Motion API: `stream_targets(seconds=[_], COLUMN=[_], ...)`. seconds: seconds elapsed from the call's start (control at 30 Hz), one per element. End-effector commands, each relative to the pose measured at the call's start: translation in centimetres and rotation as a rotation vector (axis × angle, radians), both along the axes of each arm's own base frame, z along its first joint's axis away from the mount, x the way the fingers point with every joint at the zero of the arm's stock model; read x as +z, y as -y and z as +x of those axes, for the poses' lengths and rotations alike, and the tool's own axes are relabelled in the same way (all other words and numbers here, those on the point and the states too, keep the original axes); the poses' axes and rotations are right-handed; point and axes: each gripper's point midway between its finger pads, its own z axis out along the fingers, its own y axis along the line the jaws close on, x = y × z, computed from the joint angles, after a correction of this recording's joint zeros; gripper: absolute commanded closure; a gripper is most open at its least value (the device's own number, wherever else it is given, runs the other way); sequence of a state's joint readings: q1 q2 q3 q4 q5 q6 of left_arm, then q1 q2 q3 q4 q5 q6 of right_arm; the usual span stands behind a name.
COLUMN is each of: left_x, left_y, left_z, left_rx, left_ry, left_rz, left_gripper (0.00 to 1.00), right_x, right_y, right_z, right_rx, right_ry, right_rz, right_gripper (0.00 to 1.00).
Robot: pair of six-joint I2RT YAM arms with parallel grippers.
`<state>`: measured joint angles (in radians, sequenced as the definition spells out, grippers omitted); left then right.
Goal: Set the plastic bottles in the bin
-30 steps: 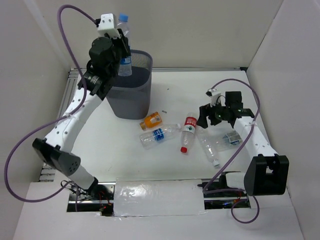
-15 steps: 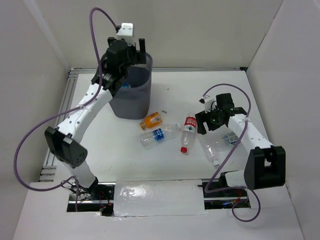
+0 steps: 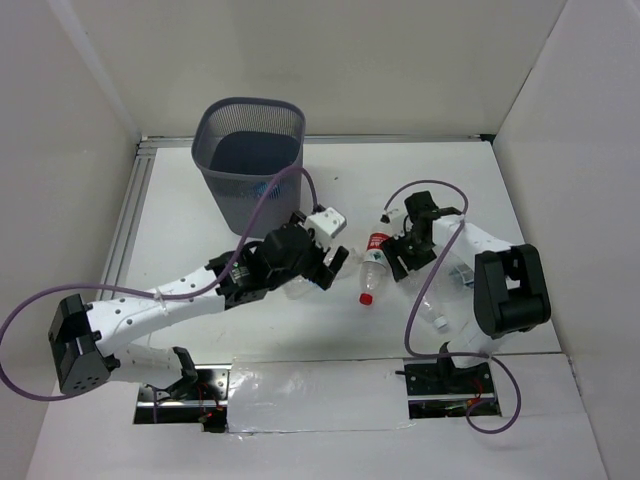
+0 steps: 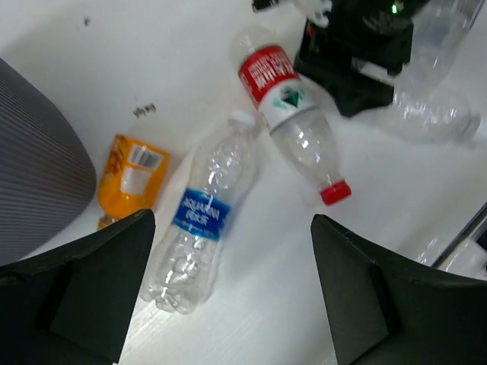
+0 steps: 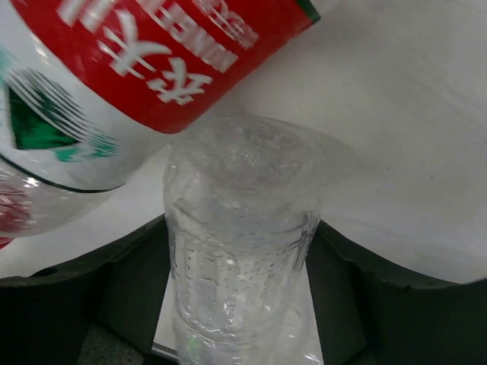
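The bin (image 3: 225,195) stands at the back left, and its grey wall (image 4: 30,175) fills the left of the left wrist view. My left gripper (image 3: 320,268) (image 4: 232,289) hangs open and holds nothing, well above a blue-label bottle (image 4: 202,220) lying flat. Beside that bottle are an orange bottle (image 4: 133,179) and a red-label bottle (image 3: 375,262) (image 4: 293,114) (image 5: 152,61). My right gripper (image 3: 403,258) (image 5: 240,304) sits to the right of the red-label bottle. Its fingers touch both sides of a clear bottle (image 3: 428,300) (image 5: 240,228) lying on the table.
Another crushed bottle with a blue label (image 3: 460,275) lies under the right forearm. The left arm's purple cable (image 3: 270,190) loops in front of the bin. White walls close in the table on the left, back and right.
My left arm swung from above the bin down towards the bottles; the bottle it held is gone and its jaws opened. My right gripper moved down onto the clear bottle and narrowed.
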<state>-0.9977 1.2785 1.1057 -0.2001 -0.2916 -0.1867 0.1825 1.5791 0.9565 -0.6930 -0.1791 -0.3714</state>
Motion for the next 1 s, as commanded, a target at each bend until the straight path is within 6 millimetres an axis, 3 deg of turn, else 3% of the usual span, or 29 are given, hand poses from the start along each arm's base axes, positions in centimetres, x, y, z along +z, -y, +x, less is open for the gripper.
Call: stream_targets(seconds=[0.0, 0.03, 0.17, 0.2, 0.27, 0.37, 0.4, 0.5, 0.53, 0.63, 0.67, 0.73, 0.77, 0.8, 0.83, 0.87, 0.9, 0.93, 0.97], left_x=[1.1, -0.2, -4.5, -5.3, -7.0, -9.5, -10.4, -11.9, -12.9, -13.5, -13.4, -14.0, -13.7, -13.5, -13.9, -13.9, -13.9, -13.8, -13.7], left_y=[0.4, 1.0, 2.2, 2.1, 2.0, 1.2, 1.0, 0.6, 0.8, 0.9, 0.8, 0.7, 0.8, 0.4, 0.1, -0.2, -0.4, -0.5, -0.5], left_z=[-0.8, -1.4, -3.1, -3.2, -3.9, -4.4, -4.5, -4.6, -5.1, -5.6, -5.5, -6.3, -6.4, -6.4, -7.0, -7.0, -7.1, -7.4, -7.8], left_rx=[0.036, 0.011, -0.028, -0.027, -0.040, -0.033, -0.036, -0.041, -0.053, -0.064, -0.057, -0.056, -0.050, -0.035, -0.033, -0.017, -0.011, 0.003, -0.003], left_ry=[0.014, -0.004, -0.094, -0.103, -0.134, -0.151, -0.156, -0.167, -0.179, -0.173, -0.168, -0.179, -0.182, -0.180, -0.195, -0.196, -0.202, -0.205, -0.207], left_rz=[-0.078, -0.055, -0.011, 0.006, 0.035, 0.086, 0.113, 0.156, 0.182, 0.223, 0.225, 0.238, 0.222, 0.211, 0.204, 0.196, 0.187, 0.175, 0.164], left_gripper=[0.04, 0.04, 0.04, 0.04, 0.04, 0.03, 0.03, 0.03, 0.04, 0.04, 0.05, 0.05, 0.05, 0.05, 0.05, 0.05, 0.05, 0.05, 0.05], right_x=[-0.8, -0.8, 0.6, 2.4, 5.1, 13.0, 17.8, 24.4, 29.3, 35.7, 40.4, 44.0, 47.0, 48.2, 46.8, 50.3, 50.9, 49.7, 52.0], right_y=[0.2, -0.1, -0.3, -0.4, -0.8, -2.0, -2.6, -4.3, -5.1, -8.0, -9.2, -12.4, -13.8, -15.1, -18.5, -19.6, -21.1, -24.4, -25.7], right_z=[0.6, 0.5, 0.9, 1.9, 1.9, 4.3, 6.4, 8.6, 10.3, 11.9, 13.4, 13.2, 13.5, 13.9, 15.1, 14.7, 14.8, 15.3, 14.2], right_rx=[-0.018, -0.008, 0.000, -0.009, 0.007, 0.055, 0.072, 0.112, 0.140, 0.184, 0.228, 0.259, 0.291, 0.286, 0.307, 0.333, 0.356, 0.382, 0.418], right_ry=[0.013, 0.013, 0.026, 0.067, 0.069, 0.202, 0.320, 0.466, 0.621, 0.834, 1.041, 1.176, 1.296, 1.326, 1.262, 1.322, 1.318, 1.276, 1.322], right_rz=[-0.048, -0.048, -0.022, -0.001, 0.067, 0.171, 0.203, 0.294, 0.337, 0.510, 0.575, 0.705, 0.750, 0.774, 0.832, 0.884, 0.919, 0.959, 1.000], right_gripper=[0.29, 0.32, 0.62, 0.72, 0.80, 0.88, 0.89, 0.93, 0.93, 0.93, 0.93, 0.94, 0.94, 0.94, 0.93, 0.93, 0.93, 0.93, 0.93])
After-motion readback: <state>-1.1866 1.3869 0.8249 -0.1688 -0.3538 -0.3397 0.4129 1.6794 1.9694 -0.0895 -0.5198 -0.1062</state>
